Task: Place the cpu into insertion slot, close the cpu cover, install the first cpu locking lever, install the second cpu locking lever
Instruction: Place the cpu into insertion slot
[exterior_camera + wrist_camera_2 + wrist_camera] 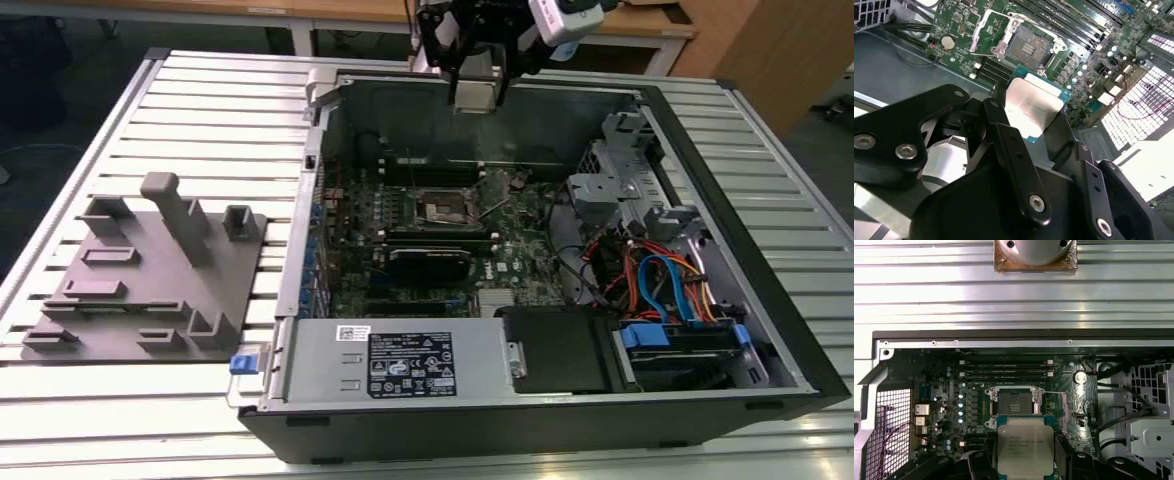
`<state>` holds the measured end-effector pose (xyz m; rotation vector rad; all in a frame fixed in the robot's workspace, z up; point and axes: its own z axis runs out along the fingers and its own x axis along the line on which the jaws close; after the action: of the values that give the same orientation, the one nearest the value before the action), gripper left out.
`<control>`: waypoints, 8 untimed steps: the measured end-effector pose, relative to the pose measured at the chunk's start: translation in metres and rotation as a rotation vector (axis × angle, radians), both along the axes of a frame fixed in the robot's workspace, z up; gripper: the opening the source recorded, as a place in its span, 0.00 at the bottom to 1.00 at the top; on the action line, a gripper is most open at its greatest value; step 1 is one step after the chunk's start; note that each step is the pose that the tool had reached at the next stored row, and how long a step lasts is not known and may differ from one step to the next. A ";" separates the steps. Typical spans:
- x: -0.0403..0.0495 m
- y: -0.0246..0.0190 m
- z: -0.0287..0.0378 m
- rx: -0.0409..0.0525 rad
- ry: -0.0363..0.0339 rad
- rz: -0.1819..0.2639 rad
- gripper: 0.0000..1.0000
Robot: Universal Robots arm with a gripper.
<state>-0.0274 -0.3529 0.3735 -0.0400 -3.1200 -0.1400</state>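
Observation:
My gripper [1034, 112] is shut on the cpu [1036, 100], a small square chip with a silver-grey top, held by its two opposite edges. In the exterior view the gripper [477, 92] hangs over the far wall of the open computer case, well above the green motherboard [521, 260]. The insertion slot [1026, 47] lies bare, a black square socket with a dark middle. Beside it the cpu cover [979, 34], a thin silvery frame, stands flipped open. In the first wrist view the cpu [1024, 445] sits a little short of the insertion slot [1015, 402].
The case's metal far wall [1004, 342] runs close under the gripper. Memory slots [1004, 370] lie beside the socket. A drive cage with coloured cables [667, 280] is at the exterior view's right, a power supply [387, 365] at the front, a grey fixture block [147, 270] at the left.

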 end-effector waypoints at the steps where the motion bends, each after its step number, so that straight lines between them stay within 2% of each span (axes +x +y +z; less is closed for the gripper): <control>1: 0.0000 0.0000 0.0000 0.0000 0.0000 0.000 0.54; 5: 0.0000 0.0000 -0.0001 -0.0007 0.0001 -0.022 0.54; 8: 0.0000 0.0000 -0.0006 -0.0009 0.0001 -0.069 0.54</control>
<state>-0.0275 -0.3529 0.3729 -0.1476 -3.1198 -0.1398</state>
